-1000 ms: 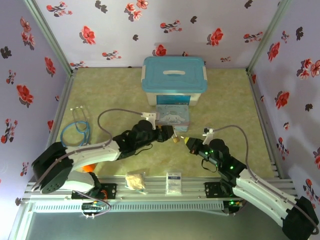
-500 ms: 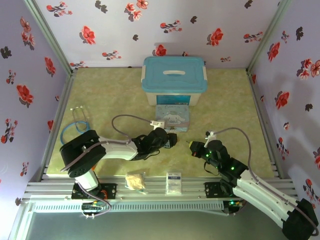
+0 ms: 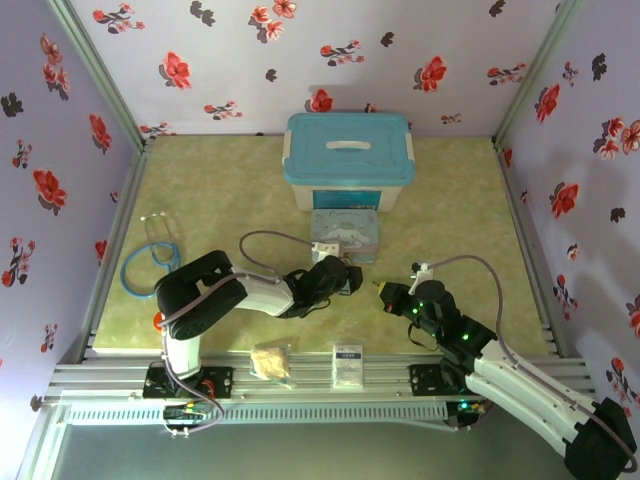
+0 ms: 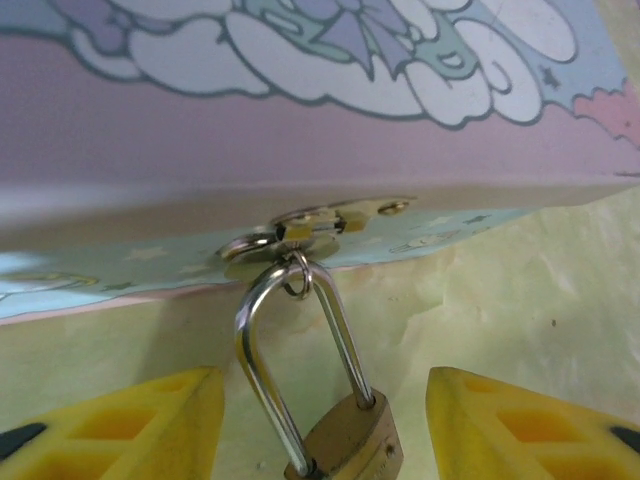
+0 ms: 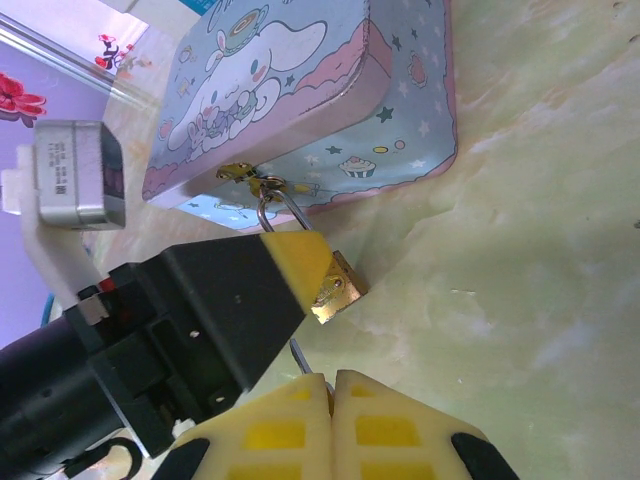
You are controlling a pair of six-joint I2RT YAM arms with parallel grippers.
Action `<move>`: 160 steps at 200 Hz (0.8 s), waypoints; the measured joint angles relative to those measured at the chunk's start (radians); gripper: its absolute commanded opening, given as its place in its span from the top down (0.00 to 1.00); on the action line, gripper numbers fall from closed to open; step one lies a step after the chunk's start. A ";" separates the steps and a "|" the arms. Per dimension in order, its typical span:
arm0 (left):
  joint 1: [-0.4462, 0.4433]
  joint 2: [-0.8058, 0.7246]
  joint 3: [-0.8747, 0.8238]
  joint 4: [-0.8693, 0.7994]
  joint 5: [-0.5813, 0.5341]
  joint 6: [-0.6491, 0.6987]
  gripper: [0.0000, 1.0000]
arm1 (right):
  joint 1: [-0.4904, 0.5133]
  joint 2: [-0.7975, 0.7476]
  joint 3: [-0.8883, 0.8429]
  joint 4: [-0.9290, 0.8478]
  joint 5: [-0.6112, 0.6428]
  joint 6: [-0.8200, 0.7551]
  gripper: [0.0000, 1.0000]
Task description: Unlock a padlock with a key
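The tiny brass padlock with its thin silver shackle (image 4: 345,445) hangs by that shackle from the small ring of the metal hasp (image 4: 300,222) on the front of the pastel blue cartoon tin (image 5: 300,80), its body low over the yellow-green table mat (image 5: 540,250). Both legs of the shackle look seated in the brass body, so the lock appears to be closed and the tin secured.

The left gripper (image 4: 322,390) has its yellow fingers apart, one on each side of the padlock body with a gap showing on both sides, so nothing is gripped. The right gripper (image 5: 330,378) sits just short of the padlock with its fingers pressed together. A thin dark sliver pokes out between them, which I take to be the small dark metal key (image 5: 296,352), though it is too slight to be sure.

Judged from this, only the approach is done. Steadying the padlock, finding the keyway, inserting the key and turning it are all left to do
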 measured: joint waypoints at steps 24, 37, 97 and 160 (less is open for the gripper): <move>0.000 0.024 0.020 0.012 0.000 -0.006 0.55 | 0.000 0.000 -0.010 0.000 0.000 0.001 1.00; 0.000 0.038 0.035 0.012 0.000 -0.011 0.58 | 0.000 0.000 -0.018 0.003 0.000 0.005 1.00; -0.001 0.071 0.064 0.017 -0.003 -0.045 0.79 | 0.000 0.078 -0.068 0.111 -0.001 0.061 1.00; -0.002 0.064 0.031 0.068 0.041 -0.114 0.95 | -0.013 0.309 -0.119 0.370 -0.035 0.246 1.00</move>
